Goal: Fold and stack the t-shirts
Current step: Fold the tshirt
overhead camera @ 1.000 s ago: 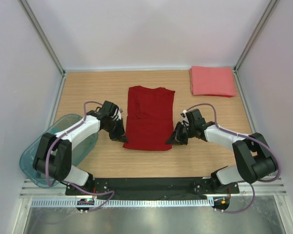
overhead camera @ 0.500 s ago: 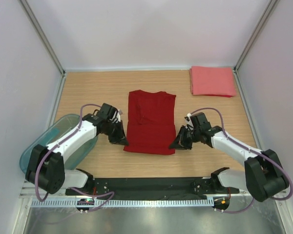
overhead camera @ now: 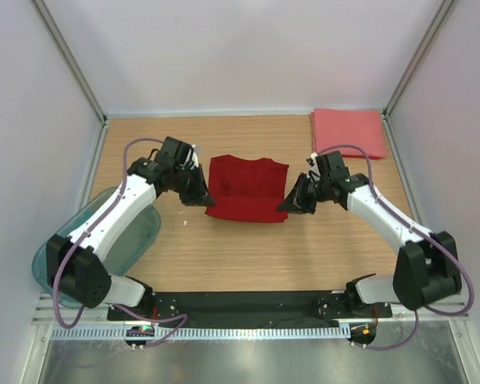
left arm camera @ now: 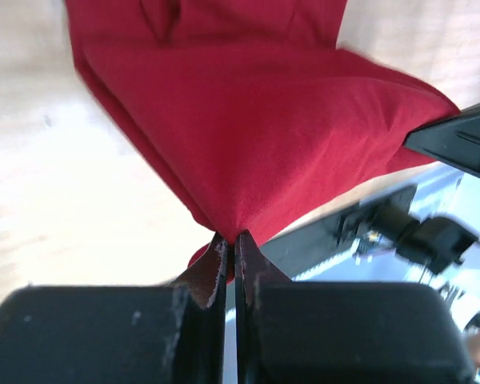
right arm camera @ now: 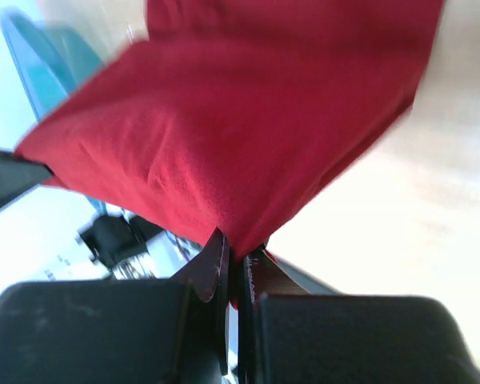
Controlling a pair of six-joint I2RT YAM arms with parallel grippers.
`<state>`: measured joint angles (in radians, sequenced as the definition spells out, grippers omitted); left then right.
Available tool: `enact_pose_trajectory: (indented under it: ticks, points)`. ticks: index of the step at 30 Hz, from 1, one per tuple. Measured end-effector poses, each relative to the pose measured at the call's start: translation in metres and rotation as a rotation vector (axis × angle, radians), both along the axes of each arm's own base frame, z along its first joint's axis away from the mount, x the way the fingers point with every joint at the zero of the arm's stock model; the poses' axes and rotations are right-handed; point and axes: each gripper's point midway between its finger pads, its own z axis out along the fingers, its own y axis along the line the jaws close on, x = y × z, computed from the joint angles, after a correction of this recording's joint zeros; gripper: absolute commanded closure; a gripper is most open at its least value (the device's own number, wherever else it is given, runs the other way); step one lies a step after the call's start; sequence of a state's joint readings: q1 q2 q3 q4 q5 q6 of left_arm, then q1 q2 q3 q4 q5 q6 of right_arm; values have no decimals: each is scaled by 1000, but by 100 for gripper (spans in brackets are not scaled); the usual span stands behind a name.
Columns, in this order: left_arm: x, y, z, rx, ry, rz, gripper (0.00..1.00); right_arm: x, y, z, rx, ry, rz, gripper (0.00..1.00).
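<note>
A dark red t-shirt (overhead camera: 246,186) lies mid-table, its near hem lifted and doubled toward the collar. My left gripper (overhead camera: 202,200) is shut on the hem's left corner, and the cloth (left arm camera: 256,120) fans out from the pinched tips (left arm camera: 234,240) in the left wrist view. My right gripper (overhead camera: 289,203) is shut on the right corner, with the red cloth (right arm camera: 224,128) stretched away from the tips (right arm camera: 238,252). A salmon-pink t-shirt (overhead camera: 348,133), folded to a rectangle, rests at the far right corner.
A translucent teal bin (overhead camera: 98,240) sits at the near left beside the left arm. White walls close in the table on three sides. The black base rail (overhead camera: 248,304) runs along the near edge.
Both grippers have carried the red shirt's near hem away from the bases toward the collar, so the shirt looks about half as long as a second ago.
</note>
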<state>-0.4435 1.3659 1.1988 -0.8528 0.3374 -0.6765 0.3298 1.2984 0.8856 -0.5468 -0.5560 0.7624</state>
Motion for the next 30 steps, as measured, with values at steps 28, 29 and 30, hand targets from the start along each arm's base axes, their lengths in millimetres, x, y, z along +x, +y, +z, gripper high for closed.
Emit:
enact_pose_trajectory:
  ticks: [28,29,30]
  points:
    - [190,-10,-74,43,122,93,100,184,-4,-72,67,121,17,94]
    - [194,-10,-74,39,119,98,100,187,-5,-74,70,119,16,94]
    - [198,-10,-74,35,118,101,100,192,-5,-75,75,118,16,94]
